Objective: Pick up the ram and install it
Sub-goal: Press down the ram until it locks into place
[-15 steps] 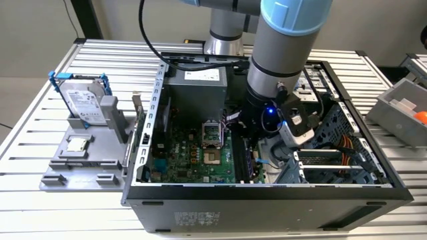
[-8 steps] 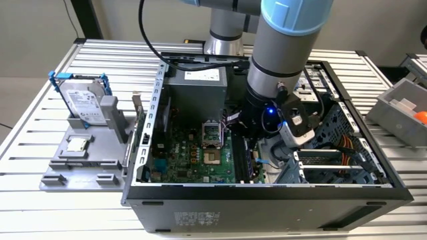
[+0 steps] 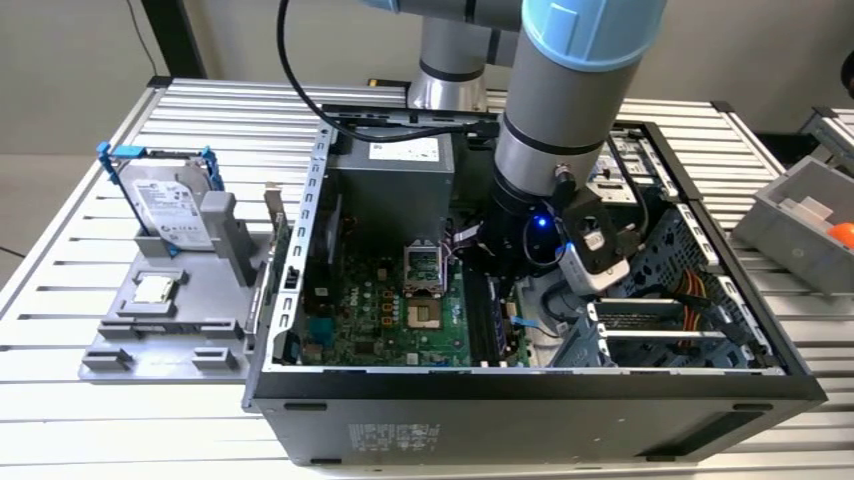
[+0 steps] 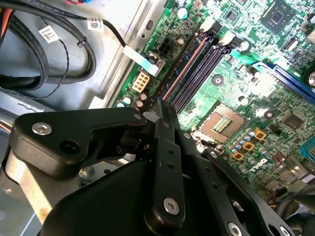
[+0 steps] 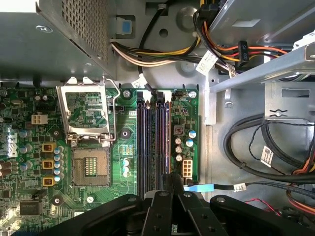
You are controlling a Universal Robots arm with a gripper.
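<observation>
My gripper (image 3: 511, 300) reaches down inside the open computer case (image 3: 534, 385), over the memory slots (image 5: 145, 142) of the green motherboard (image 4: 246, 88). In both wrist views its black fingers (image 4: 158, 110) are pressed together on the ram (image 4: 184, 66). The ram shows edge-on as a thin dark strip running away from the fingertips. It stands along the outermost slot, on the side next to the white power connector (image 5: 186, 168). How deep the ram (image 5: 169, 140) sits in that slot is hidden by the fingers (image 5: 172, 182). The CPU socket (image 5: 91, 167) lies beside the slots.
Cable bundles (image 5: 256, 152) and a metal drive bay (image 5: 275, 64) crowd the case next to the slots. The power supply box (image 3: 394, 190) stands at the back. On the exterior view's left, a silver hard drive in a blue frame (image 3: 167, 200) stands on a grey fixture (image 3: 167, 330). A grey bin (image 3: 807, 215) sits at the right.
</observation>
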